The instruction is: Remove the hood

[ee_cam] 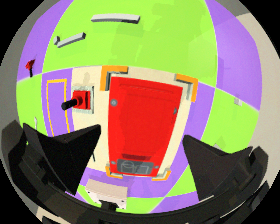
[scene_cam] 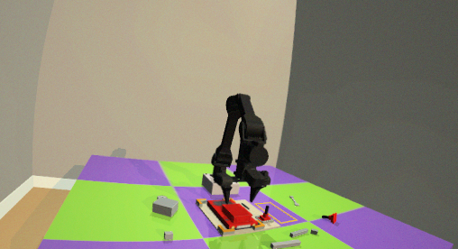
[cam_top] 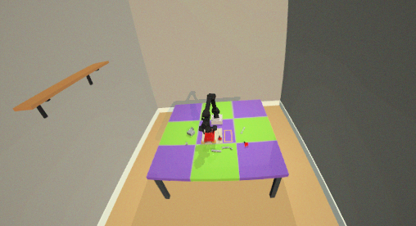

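While the gripper [scene_cam: 239, 195] hangs just above the toy car [scene_cam: 234, 215], its fingers stand wide apart, holding nothing. The red hood [ee_cam: 141, 123] sits on the car, beside the marked area [scene_cam: 279, 212]. Small grey pieces [scene_cam: 165, 206] lie scattered on the checkered surface [scene_cam: 108, 207] around it.

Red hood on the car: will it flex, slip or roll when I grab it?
The hood looks like a flat, hard-edged slab, so it probably stays stiff. Its faces look smooth, so it may slip between the fingers of the open gripper. Flat and low, it should lie still, not roll, in the marked area.
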